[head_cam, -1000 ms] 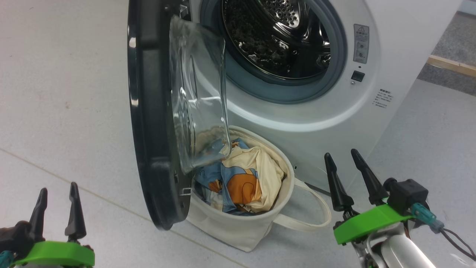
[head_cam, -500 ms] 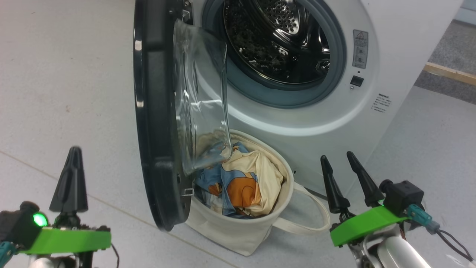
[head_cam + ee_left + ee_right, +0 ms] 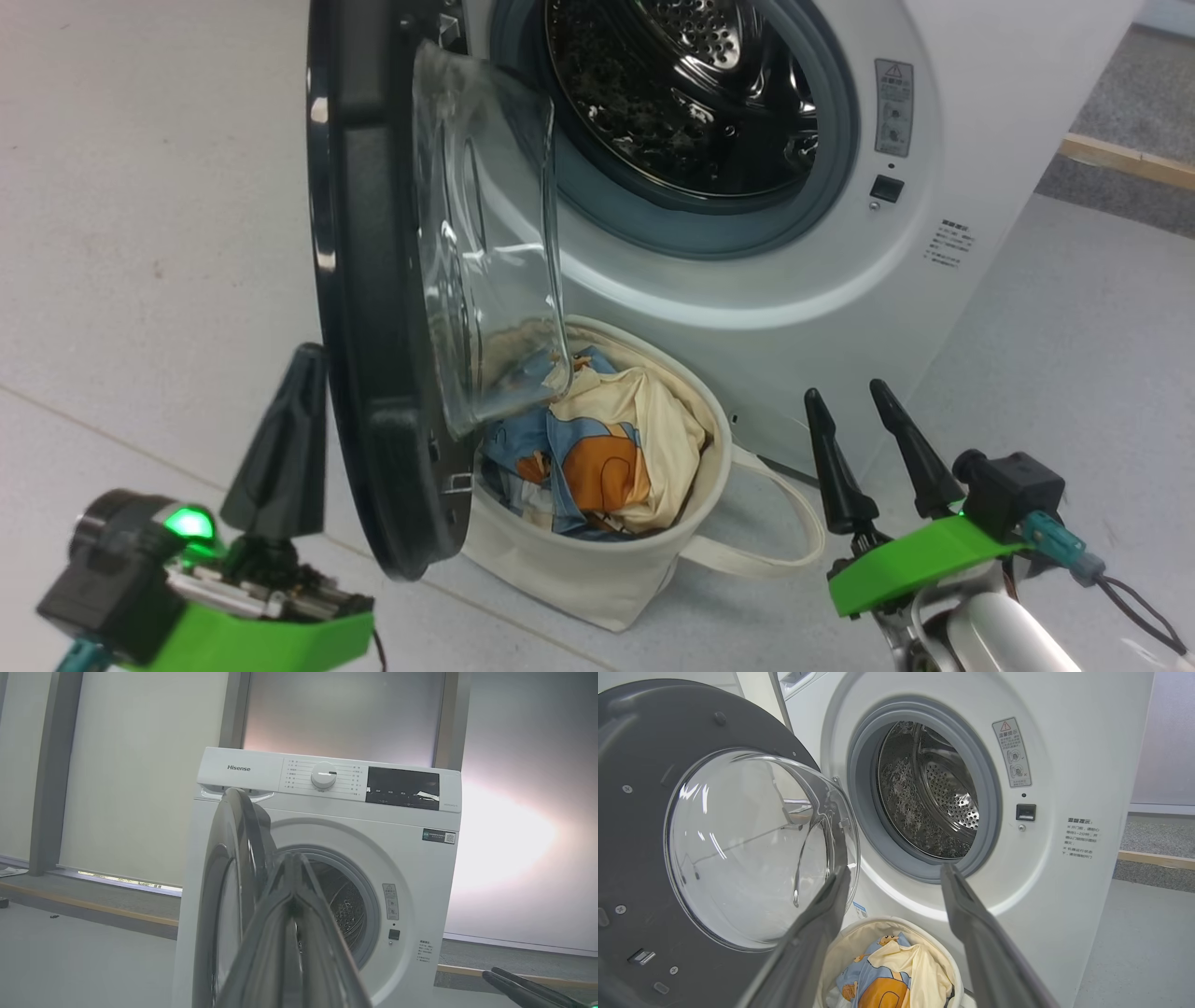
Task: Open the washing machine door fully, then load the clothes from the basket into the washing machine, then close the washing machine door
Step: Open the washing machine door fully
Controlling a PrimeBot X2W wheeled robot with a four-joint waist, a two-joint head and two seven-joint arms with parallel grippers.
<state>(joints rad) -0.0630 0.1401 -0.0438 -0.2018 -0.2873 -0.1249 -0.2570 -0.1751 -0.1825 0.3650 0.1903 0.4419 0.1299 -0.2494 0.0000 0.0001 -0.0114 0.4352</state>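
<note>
The white washing machine (image 3: 794, 280) stands ahead with its steel drum (image 3: 681, 103) exposed. Its door (image 3: 364, 280), black-rimmed with a clear glass bowl, hangs partly open, edge-on to the head view. Below the door sits the cream basket (image 3: 597, 579), holding the blue and cream clothes (image 3: 607, 457). My left gripper (image 3: 301, 364) is shut on nothing, its tip close beside the outer face of the door's lower rim; whether they touch I cannot tell. In the left wrist view the left gripper (image 3: 292, 863) points past the door's edge (image 3: 233, 858). My right gripper (image 3: 845, 392) stands open, right of the basket.
One basket handle loop (image 3: 784, 523) lies on the floor toward my right gripper. A wooden strip (image 3: 1120, 159) edges grey carpet at the far right. Pale floor (image 3: 140, 187) spreads left of the door. Blinds and window frames (image 3: 140, 765) stand behind the machine.
My left gripper has shut and has risen up and right, to the door's outer rim. The right gripper has held still. The head camera has shifted slightly.
</note>
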